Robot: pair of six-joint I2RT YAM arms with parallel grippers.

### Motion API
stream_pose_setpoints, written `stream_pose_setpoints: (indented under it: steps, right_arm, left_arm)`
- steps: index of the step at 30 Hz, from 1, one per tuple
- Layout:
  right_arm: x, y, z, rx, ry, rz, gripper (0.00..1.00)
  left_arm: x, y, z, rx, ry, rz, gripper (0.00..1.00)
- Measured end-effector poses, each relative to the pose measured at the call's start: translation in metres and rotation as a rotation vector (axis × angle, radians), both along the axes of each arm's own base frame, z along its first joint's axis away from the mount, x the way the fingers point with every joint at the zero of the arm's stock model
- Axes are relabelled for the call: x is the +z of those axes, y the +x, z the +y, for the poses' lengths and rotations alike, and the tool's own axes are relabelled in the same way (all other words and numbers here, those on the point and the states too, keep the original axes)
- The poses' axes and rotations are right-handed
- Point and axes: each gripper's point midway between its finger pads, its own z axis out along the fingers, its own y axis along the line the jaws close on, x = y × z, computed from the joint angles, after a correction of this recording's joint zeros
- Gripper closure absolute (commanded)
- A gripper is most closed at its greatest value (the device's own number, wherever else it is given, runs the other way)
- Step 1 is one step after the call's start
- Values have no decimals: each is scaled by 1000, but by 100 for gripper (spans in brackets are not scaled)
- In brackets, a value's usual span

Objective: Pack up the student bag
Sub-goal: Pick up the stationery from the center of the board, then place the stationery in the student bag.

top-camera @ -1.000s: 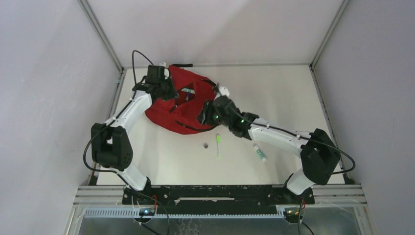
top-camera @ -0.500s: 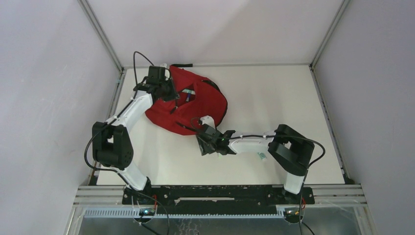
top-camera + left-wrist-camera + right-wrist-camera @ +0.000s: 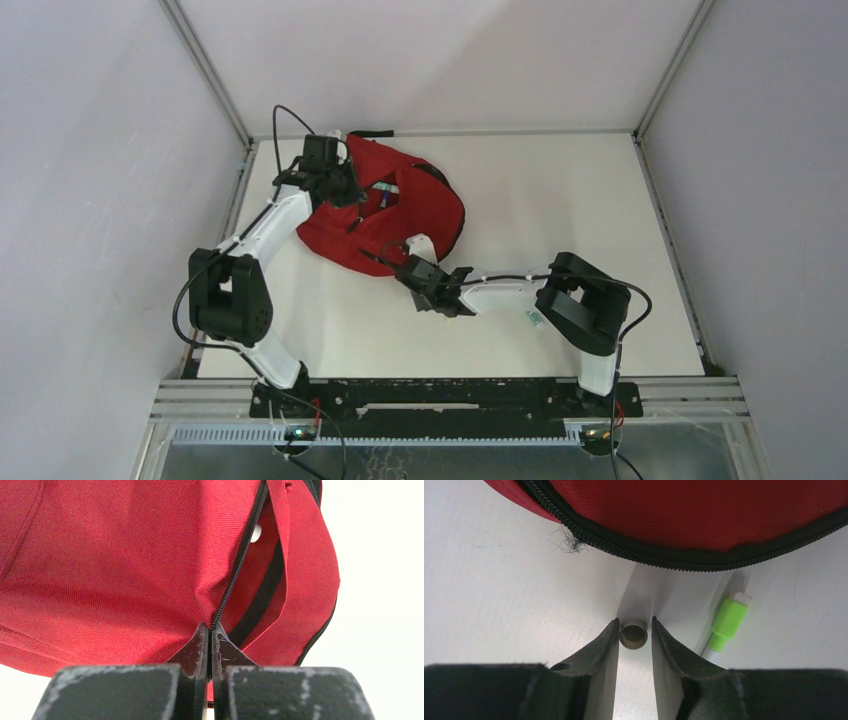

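Note:
The student bag point(image 3: 400, 215), red with black zip trim, lies at the back left of the table. My left gripper point(image 3: 343, 188) is shut on the bag's zip edge point(image 3: 235, 585), holding the fabric up; the bag point(image 3: 125, 565) fills the left wrist view. My right gripper point(image 3: 422, 293) is low on the table just in front of the bag point(image 3: 704, 510). It is open, with its fingertips point(image 3: 611, 630) on either side of a small metal cylinder point(image 3: 633, 635). A pen with a green cap point(image 3: 730, 617) lies just to the right of it.
A small white and green tube point(image 3: 536, 319) lies on the table beside the right arm's elbow. A metal frame runs along the table's back and side edges. Grey walls stand close to both sides.
My right gripper has left the bag's opening, swung down to the table in front of the bag and settled round the small metal cylinder. The left gripper has kept its hold.

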Motion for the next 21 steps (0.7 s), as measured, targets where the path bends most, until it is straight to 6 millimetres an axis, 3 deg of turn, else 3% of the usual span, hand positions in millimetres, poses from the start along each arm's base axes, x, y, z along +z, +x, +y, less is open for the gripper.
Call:
stream_pose_setpoints:
  steps: [4, 12, 17, 21]
  right_arm:
    - [0, -1, 2, 4, 2, -2, 77]
    - [10, -1, -7, -5, -9, 7, 81]
    - [59, 15, -4, -22, 98, -31, 82]
    - [106, 51, 4, -56, 204, -88, 82]
  left_arm:
    - [-1, 0, 0, 0, 0, 2, 100]
    - [-1, 0, 0, -2, -1, 2, 100]
    - [-2, 0, -1, -2, -2, 4, 100]
    - [-2, 0, -1, -3, -2, 5, 100]
